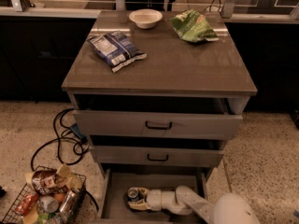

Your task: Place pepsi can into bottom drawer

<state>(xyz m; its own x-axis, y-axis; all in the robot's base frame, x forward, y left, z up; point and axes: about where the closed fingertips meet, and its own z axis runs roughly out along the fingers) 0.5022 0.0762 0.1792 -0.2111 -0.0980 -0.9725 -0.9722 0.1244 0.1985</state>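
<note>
The pepsi can (134,194) stands upright on the floor of the open bottom drawer (117,185), its silver top showing. My gripper (140,199) reaches into the drawer from the right on a white arm and is opening around the pepsi can. The can sits left of the drawer's middle, close to the drawer floor. The two upper drawers with black handles are above it, pulled out a little.
On the cabinet top lie a blue-white snack bag (115,49), a white bowl (145,17) and a green bag (192,25). A wire basket (44,197) full of items and black cables (63,141) sit on the floor at the left.
</note>
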